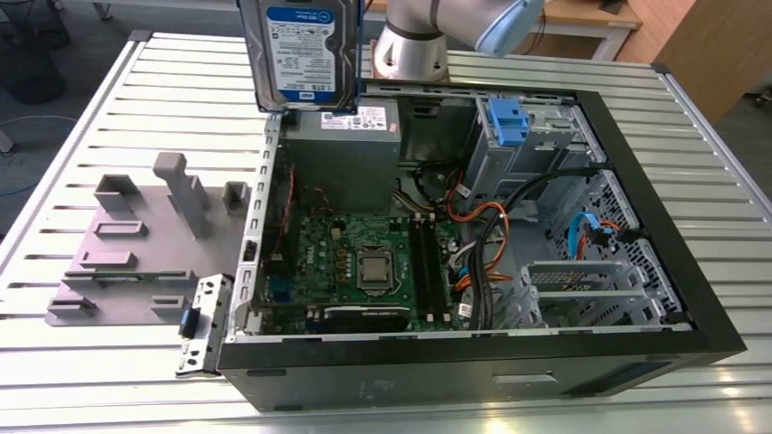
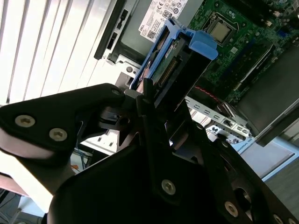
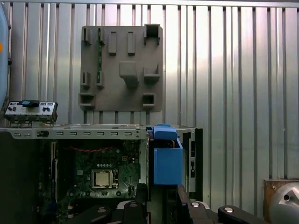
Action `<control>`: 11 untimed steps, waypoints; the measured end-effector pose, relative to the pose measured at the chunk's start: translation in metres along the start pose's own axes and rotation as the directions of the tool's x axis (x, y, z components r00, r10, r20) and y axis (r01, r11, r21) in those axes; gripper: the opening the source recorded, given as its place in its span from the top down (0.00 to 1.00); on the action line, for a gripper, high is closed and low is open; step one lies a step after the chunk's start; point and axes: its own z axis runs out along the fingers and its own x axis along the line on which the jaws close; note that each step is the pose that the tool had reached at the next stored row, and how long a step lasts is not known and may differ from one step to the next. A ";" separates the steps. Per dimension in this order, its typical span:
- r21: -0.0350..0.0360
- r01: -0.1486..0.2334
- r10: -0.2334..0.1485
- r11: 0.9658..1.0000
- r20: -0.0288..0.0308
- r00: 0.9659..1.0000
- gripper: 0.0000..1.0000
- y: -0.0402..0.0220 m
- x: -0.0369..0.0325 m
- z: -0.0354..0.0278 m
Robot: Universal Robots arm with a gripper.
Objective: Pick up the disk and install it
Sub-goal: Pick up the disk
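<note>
- Claw (image 2: 154, 100) is pinching the disk (image 1: 299, 54). In the second wrist view, black fingers (image 2: 145, 93) are pressed on it near one end.
- Disk is up in the air, off the table (image 1: 108, 389), standing on edge w/ its blue-and-white label facing the exterior view.
- It hangs over the PC case (image 1: 483, 380) at the corner by the arm base (image 1: 410, 50), just above the grey power supply (image 1: 343, 158).
- In both wrist views the disk's blue handle end (image 3: 167, 163) points away from the claw, toward the open case.
- Case lies on its side, lid off, mid-table. The arm base stands at the table edge behind it.
- Inside: green motherboard (image 1: 362, 262), cable bundle (image 1: 483, 226), blue latch w/ silver cage (image 1: 507, 122).
- Grey fixture plate (image 1: 133, 244) sits on the table beside the case, on the exterior view's left, a narrow gap between them.
- Small metal I/O plate (image 1: 199, 321) rests against the case corner near that fixture.
</note>
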 end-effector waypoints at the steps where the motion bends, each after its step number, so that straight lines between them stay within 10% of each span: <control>1: 0.000 0.000 0.000 1.000 0.000 1.000 0.65 -0.0007 0.0000 0.0000; 11: 0.000 0.000 0.000 1.000 0.000 1.000 0.65 -0.0012 0.0000 0.0000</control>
